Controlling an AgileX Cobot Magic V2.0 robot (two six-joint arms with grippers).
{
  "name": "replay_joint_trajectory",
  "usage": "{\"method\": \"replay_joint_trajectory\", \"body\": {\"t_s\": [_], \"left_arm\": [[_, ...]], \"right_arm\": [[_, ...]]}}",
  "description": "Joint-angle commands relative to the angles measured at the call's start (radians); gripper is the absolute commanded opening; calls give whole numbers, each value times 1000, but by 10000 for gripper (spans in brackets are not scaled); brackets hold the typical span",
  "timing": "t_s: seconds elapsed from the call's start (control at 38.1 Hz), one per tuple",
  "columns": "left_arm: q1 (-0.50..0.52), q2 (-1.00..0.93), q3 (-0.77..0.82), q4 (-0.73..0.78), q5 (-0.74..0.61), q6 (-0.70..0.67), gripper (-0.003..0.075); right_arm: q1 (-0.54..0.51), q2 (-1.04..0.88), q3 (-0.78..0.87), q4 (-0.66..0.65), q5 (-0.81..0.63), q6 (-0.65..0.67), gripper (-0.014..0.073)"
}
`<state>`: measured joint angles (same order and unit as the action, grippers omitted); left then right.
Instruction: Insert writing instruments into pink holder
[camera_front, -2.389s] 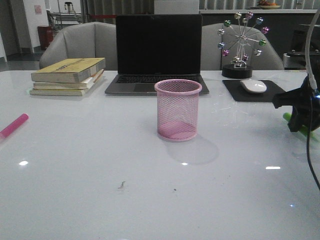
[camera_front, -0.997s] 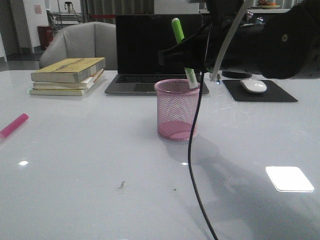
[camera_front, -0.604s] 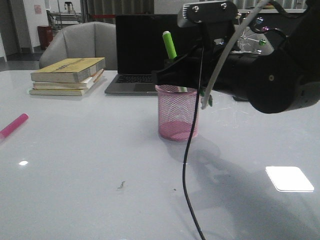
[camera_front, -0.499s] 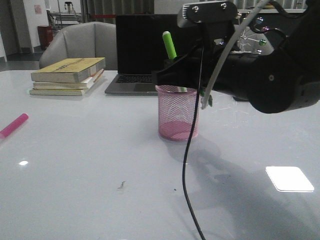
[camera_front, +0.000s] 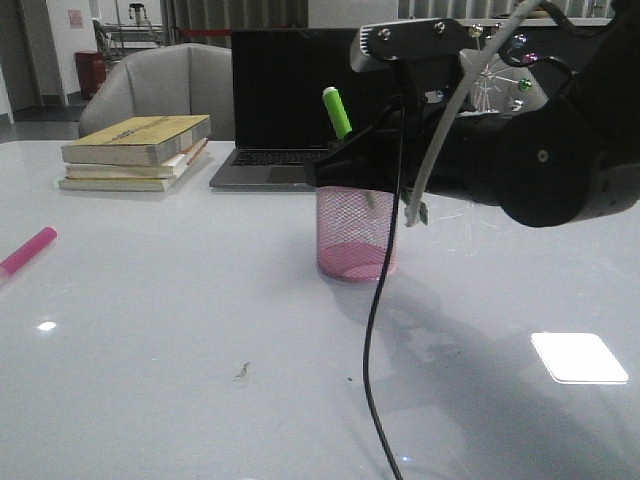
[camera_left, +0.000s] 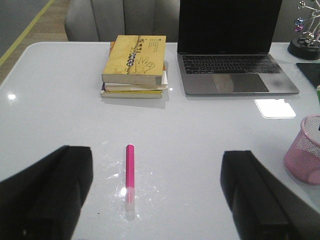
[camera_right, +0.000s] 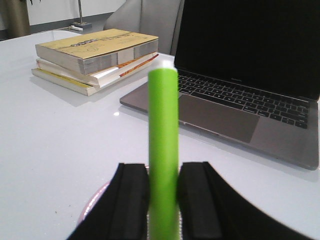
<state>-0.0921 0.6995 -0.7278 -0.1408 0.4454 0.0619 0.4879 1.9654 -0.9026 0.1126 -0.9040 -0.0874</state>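
Pink marker (camera_front: 27, 251) flat on white table (camera_front: 150, 330) at far left, near book stack (camera_front: 137, 152). Left gripper (camera_left: 157, 195) spread wide, empty, above that marker. Pink holder (camera_front: 356, 235) upright at table centre. Right gripper (camera_right: 163, 195) clamped on green marker (camera_front: 338, 112), lower end inside holder.

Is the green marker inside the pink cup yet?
Partly in. The green marker sticks up out of the pink cup, its pale tip showing through the mesh, and the right gripper is clamped on it.
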Motion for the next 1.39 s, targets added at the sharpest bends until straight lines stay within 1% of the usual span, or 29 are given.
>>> {"method": "replay_joint_trajectory", "body": {"t_s": [0.0, 0.18, 0.42, 0.6, 0.68, 0.81, 0.89, 1.08, 1.23, 1.31, 1.36], "left_arm": [[3, -3, -32, -13, -78, -4, 583], [3, -3, -32, -13, -78, -4, 583], [3, -3, -32, -13, -78, -4, 583], [3, -3, -32, -13, -78, -4, 583], [3, -3, -32, -13, -78, -4, 583], [3, -3, -32, -13, -78, -4, 583], [3, -3, -32, -13, -78, -4, 583], [3, -3, -32, -13, -78, -4, 583], [3, -3, -32, -13, -78, -4, 583], [3, -3, -32, -13, -78, -4, 583], [3, -3, -32, -13, -78, -4, 583]], "right_arm": [[0, -56, -21, -13, -83, -1, 301], [0, -56, -21, -13, -82, -3, 305], [0, -56, -21, -12, -83, -3, 390], [0, -61, -21, -12, -125, -3, 395], [0, -87, -21, -12, -112, -3, 395], [0, -160, -21, -1, -17, -55, 395], [0, -223, -21, 15, 65, -98, 395], [-8, -399, -21, 121, 267, -165, 395], [-53, -545, -21, 183, 406, -273, 395], [-97, -629, -21, 188, 483, -331, 395], [-138, -695, -21, 205, 566, -336, 395]]}}
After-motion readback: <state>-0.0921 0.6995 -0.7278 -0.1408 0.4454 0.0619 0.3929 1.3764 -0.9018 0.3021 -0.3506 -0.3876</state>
